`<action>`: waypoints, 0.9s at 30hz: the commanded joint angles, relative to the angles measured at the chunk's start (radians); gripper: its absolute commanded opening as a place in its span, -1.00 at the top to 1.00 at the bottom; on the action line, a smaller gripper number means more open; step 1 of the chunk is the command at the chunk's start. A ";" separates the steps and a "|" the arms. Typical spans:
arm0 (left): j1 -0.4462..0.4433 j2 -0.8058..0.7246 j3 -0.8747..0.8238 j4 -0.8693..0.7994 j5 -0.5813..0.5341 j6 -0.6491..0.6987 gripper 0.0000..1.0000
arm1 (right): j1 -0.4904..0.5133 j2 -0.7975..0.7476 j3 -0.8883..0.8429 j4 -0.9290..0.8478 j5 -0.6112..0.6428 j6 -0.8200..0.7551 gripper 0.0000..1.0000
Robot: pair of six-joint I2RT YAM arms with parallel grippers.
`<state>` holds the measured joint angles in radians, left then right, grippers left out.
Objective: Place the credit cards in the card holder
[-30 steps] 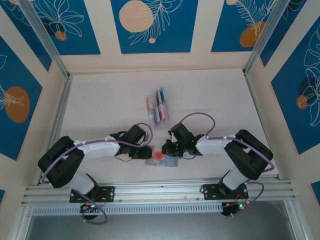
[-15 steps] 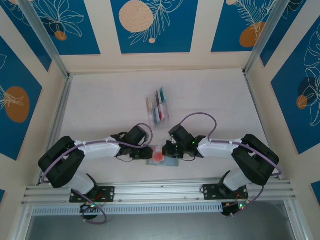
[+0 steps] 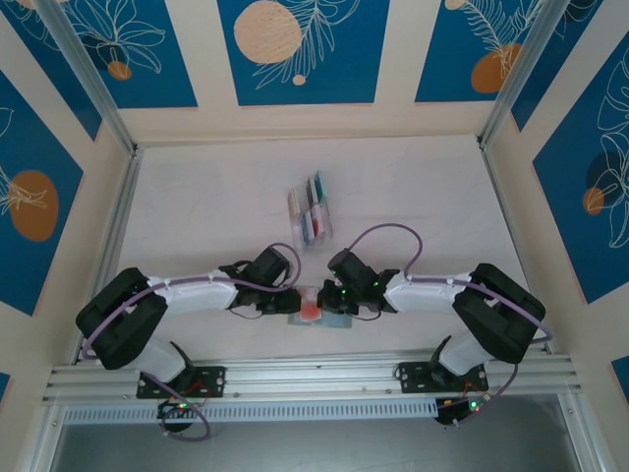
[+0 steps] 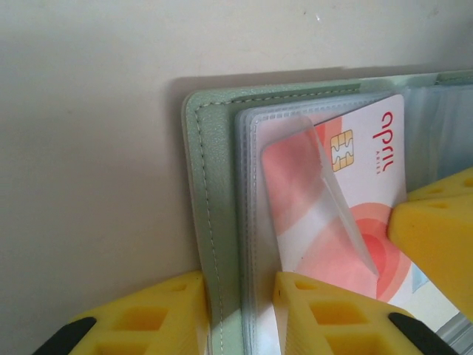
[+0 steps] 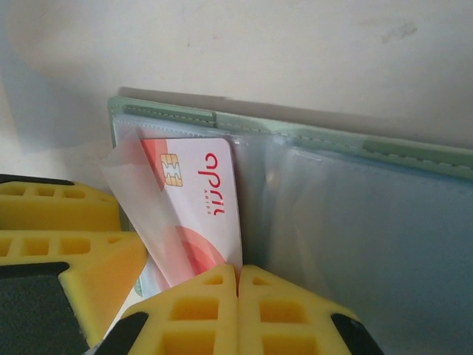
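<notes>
The sage-green card holder (image 3: 337,321) lies open on the table near the front edge, between both grippers. In the left wrist view my left gripper (image 4: 240,310) is shut on the holder's green cover (image 4: 214,185) and the edge of its clear sleeves. A white and pink-red credit card (image 4: 347,192) sits partly inside a clear sleeve, whose flap curls over it. My right gripper (image 5: 238,277) is shut on the lower corner of this card (image 5: 196,200). The remaining credit cards (image 3: 313,218) stand in a clear slotted rack further back.
The clear rack (image 3: 299,205) stands mid-table, about a hand's length behind the holder. The metal rail (image 3: 314,374) runs along the front edge just below the holder. Bare tabletop (image 3: 197,206) spreads to the left, right and back.
My right gripper has crept slightly left, carrying the pink card further toward the left gripper and into the sleeve. The left arm and the holder have stayed put.
</notes>
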<state>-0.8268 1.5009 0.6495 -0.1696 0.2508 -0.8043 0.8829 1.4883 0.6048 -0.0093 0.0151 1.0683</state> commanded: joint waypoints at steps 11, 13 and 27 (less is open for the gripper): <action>-0.091 0.078 -0.046 0.018 0.053 -0.054 0.42 | 0.061 0.020 0.009 0.031 0.033 0.072 1.00; -0.093 0.078 -0.046 0.019 0.053 -0.059 0.41 | 0.063 0.015 0.012 0.038 0.026 0.065 0.98; -0.095 0.027 -0.081 0.066 0.069 -0.133 0.39 | 0.045 0.007 0.034 0.013 -0.022 0.029 1.00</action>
<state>-0.8562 1.4792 0.6193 -0.1234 0.2070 -0.8906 0.9157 1.4960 0.6098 -0.0097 0.0685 1.1145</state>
